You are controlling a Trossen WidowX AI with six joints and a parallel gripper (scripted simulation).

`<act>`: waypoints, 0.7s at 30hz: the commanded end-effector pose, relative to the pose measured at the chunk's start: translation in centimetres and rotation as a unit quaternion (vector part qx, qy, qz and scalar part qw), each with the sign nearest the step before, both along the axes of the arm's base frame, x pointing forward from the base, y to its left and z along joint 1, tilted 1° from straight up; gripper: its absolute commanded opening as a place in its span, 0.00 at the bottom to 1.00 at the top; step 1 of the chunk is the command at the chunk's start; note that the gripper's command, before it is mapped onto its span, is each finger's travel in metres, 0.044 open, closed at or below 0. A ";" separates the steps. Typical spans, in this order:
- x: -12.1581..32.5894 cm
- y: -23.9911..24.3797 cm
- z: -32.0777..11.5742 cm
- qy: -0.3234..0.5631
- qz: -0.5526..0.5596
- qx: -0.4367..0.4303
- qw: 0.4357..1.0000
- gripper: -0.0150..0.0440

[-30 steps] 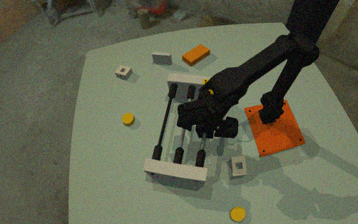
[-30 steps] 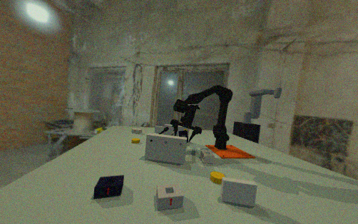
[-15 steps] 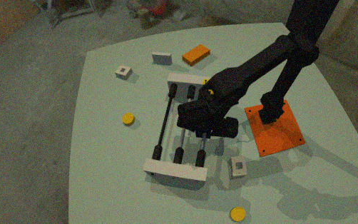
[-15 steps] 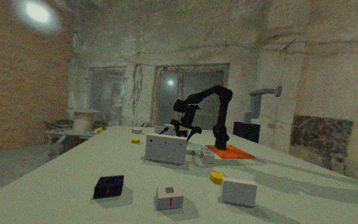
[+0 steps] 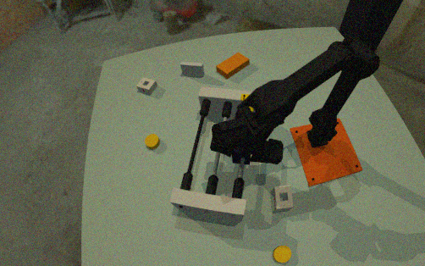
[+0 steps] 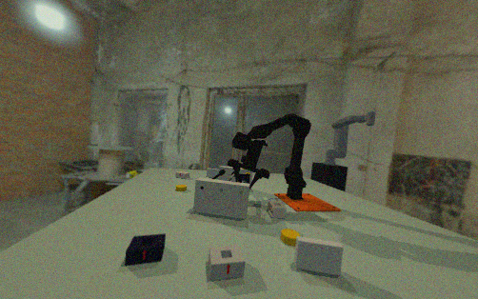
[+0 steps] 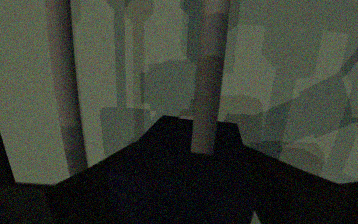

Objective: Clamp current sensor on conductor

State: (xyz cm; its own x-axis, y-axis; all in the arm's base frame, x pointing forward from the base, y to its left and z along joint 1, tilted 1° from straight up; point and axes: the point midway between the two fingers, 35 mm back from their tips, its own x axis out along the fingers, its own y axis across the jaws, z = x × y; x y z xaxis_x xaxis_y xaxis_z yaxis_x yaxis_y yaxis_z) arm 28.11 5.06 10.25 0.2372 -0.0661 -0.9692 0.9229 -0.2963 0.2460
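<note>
A rack of three conductors runs between a near white end block (image 5: 206, 202) (image 6: 221, 197) and a far white end block (image 5: 218, 94). A small yellow tag (image 5: 244, 96) sits on the far block's right end; I cannot read it. My gripper (image 5: 244, 153) (image 6: 243, 174) is low over the rightmost conductor (image 5: 241, 169) (image 7: 205, 95), shut on the black current sensor (image 5: 268, 151) (image 7: 180, 170). In the wrist view the conductor runs straight into the sensor's notch. The sensor's arrow and latch are hidden.
The middle conductor (image 5: 216, 163) and the black left conductor (image 5: 195, 141) lie beside it. Nearby are white cubes (image 5: 146, 85) (image 5: 283, 197), yellow discs (image 5: 151, 141) (image 5: 282, 253), an orange block (image 5: 232, 64), a white block (image 5: 191, 69), and the orange base plate (image 5: 336, 163).
</note>
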 end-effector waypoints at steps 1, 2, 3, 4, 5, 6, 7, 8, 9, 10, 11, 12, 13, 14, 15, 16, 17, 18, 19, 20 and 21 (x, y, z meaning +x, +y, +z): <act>0.0 0.0 0.0 0.002 0.000 0.001 1.000 0.25; 0.0 0.0 0.0 0.002 0.000 0.001 1.000 0.25; 0.0 0.0 0.0 0.002 0.000 0.001 1.000 0.25; 0.0 0.0 0.0 0.002 0.000 0.001 1.000 0.25; 0.0 0.0 0.0 0.002 0.000 0.001 1.000 0.25; 0.0 0.0 0.0 0.002 0.000 0.001 1.000 0.25; 0.0 0.0 0.0 0.002 0.000 0.001 1.000 0.25; 0.0 0.0 0.0 0.000 0.000 0.000 1.000 0.25; -0.1 0.0 0.0 -0.002 0.000 -0.001 1.000 0.25; -0.2 0.0 0.0 -0.005 0.000 -0.002 1.000 0.25; -0.3 0.1 0.0 -0.010 0.000 -0.003 1.000 0.25; -0.4 0.1 0.0 -0.014 0.000 -0.005 1.000 0.25; -0.5 0.1 -0.1 -0.018 -0.001 -0.006 1.000 0.25; -0.6 0.2 -0.1 -0.021 -0.001 -0.007 1.000 0.25; -0.6 0.2 -0.1 -0.022 -0.001 -0.007 1.000 0.25; -0.6 0.2 -0.1 -0.022 -0.001 -0.007 1.000 0.25; -0.6 0.2 -0.1 -0.022 -0.001 -0.007 1.000 0.25; -0.6 0.2 -0.1 -0.022 -0.001 -0.007 1.000 0.25; -0.6 0.2 -0.1 -0.022 -0.001 -0.007 1.000 0.25; -0.6 0.2 -0.1 -0.022 -0.001 -0.007 1.000 0.25; -0.6 0.2 -0.1 -0.022 -0.001 -0.007 1.000 0.25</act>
State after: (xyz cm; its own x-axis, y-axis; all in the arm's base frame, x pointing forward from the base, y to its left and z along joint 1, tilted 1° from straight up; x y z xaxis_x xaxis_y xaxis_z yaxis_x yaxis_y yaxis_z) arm 27.60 5.32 10.16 0.2731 -0.0758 -0.9590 0.9143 -0.2894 0.2833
